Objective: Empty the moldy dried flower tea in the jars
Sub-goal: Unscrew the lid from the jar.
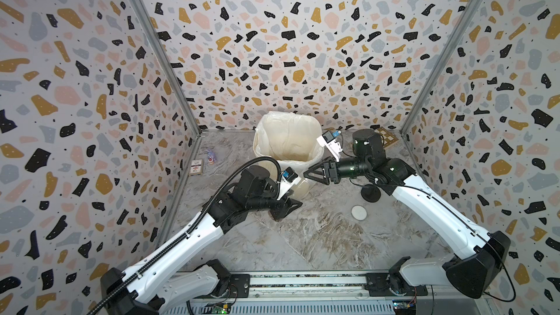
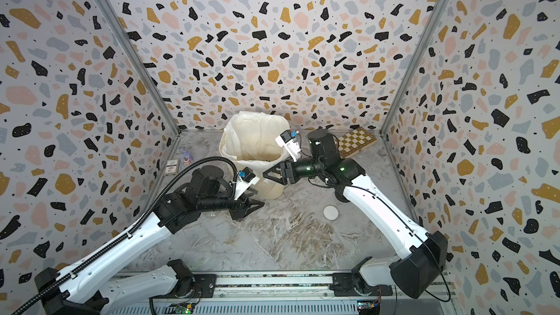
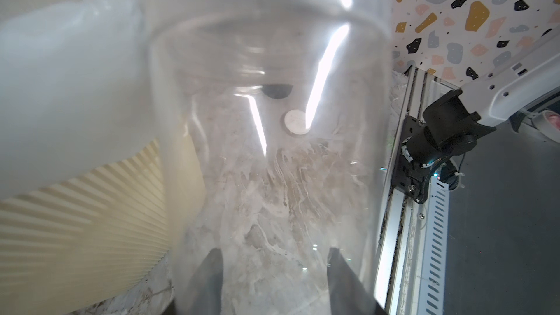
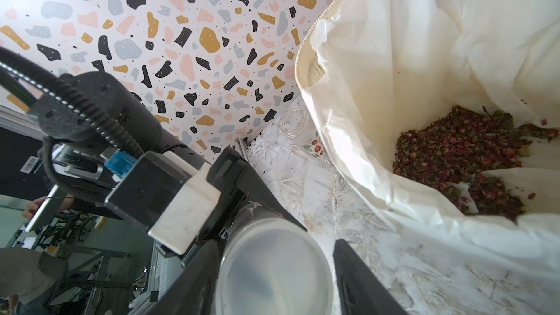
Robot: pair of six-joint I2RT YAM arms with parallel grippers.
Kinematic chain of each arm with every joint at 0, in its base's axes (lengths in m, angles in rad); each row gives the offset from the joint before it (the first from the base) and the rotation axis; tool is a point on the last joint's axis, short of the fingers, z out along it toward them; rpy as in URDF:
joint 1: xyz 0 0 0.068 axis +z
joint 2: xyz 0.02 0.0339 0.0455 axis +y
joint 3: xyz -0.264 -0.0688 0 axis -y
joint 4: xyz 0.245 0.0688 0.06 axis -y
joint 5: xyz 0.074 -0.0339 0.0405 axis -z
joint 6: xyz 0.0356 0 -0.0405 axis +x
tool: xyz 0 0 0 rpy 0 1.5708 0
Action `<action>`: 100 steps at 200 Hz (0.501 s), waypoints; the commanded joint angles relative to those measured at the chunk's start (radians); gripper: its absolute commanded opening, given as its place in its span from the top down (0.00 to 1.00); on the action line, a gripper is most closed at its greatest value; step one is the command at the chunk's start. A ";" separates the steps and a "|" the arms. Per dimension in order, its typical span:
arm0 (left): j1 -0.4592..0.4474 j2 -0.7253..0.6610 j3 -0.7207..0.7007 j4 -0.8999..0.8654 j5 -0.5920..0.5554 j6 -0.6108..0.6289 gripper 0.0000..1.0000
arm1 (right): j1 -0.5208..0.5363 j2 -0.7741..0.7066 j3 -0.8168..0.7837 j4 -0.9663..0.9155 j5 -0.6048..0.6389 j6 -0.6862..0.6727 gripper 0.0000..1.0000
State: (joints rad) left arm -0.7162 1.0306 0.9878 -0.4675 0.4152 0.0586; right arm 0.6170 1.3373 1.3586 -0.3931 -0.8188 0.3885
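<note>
Left gripper [image 3: 274, 253] of mine is clamped on the lower part of the tall clear tube [image 3: 272, 153], one finger on each side. It holds the tube upright just beside the cream ribbed bin [image 3: 75, 222]. Through the tube's wall I see straight to the marbled counter [image 1: 303, 237]. My right gripper [image 4: 274, 246] reaches in from the opposite side, higher up. Its fingers [image 4: 357, 274] sit tight against the clear lid [image 4: 272, 280] on the tube's top end, one at each side of the rim.

Out from there, the moldy dried flower tea [image 4: 460, 162] lies as a dark red-brown heap in the bottom of the white bag [image 4: 394, 40] that lines the bin. Between the bin and the wall on my left, the labelled jar [image 4: 303, 134] stands upright on the counter with its mouth open. Near my right arm a white lid [image 1: 359, 212] lies flat on the counter, and a black lid [image 1: 370, 194] sits a little behind it, apart from it. A chessboard [image 2: 356, 143] lies in the back corner on my right, and a small card box [image 1: 195, 167] by the wall on my left
</note>
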 commanded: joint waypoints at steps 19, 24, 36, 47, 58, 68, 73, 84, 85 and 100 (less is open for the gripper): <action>0.004 -0.025 0.040 0.036 0.209 -0.022 0.61 | -0.011 -0.082 -0.032 0.019 -0.088 -0.134 0.43; 0.004 -0.027 0.040 0.041 0.238 -0.025 0.61 | -0.015 -0.092 -0.038 0.025 -0.105 -0.154 0.45; 0.005 -0.030 0.040 0.053 0.310 -0.035 0.61 | -0.018 -0.119 -0.059 0.042 -0.146 -0.201 0.46; 0.005 -0.028 0.043 0.059 0.368 -0.046 0.61 | -0.018 -0.149 -0.085 0.070 -0.198 -0.241 0.46; 0.006 -0.021 0.051 0.054 0.417 -0.053 0.61 | -0.017 -0.180 -0.110 0.098 -0.248 -0.271 0.47; 0.007 -0.014 0.063 0.050 0.458 -0.060 0.61 | -0.018 -0.206 -0.130 0.113 -0.281 -0.304 0.47; 0.006 -0.010 0.069 0.050 0.483 -0.066 0.61 | -0.018 -0.216 -0.139 0.117 -0.293 -0.314 0.47; 0.006 -0.005 0.084 0.052 0.522 -0.075 0.61 | -0.018 -0.229 -0.146 0.110 -0.320 -0.346 0.47; 0.006 -0.005 0.085 0.052 0.525 -0.076 0.61 | -0.018 -0.229 -0.146 0.108 -0.322 -0.349 0.47; 0.006 -0.002 0.102 0.050 0.558 -0.080 0.61 | -0.017 -0.229 -0.143 0.079 -0.363 -0.386 0.48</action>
State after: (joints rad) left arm -0.7143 1.0290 1.0218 -0.4747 0.8352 0.0010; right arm 0.5972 1.1263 1.2224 -0.3008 -1.0637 0.1066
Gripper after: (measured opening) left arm 0.512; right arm 0.524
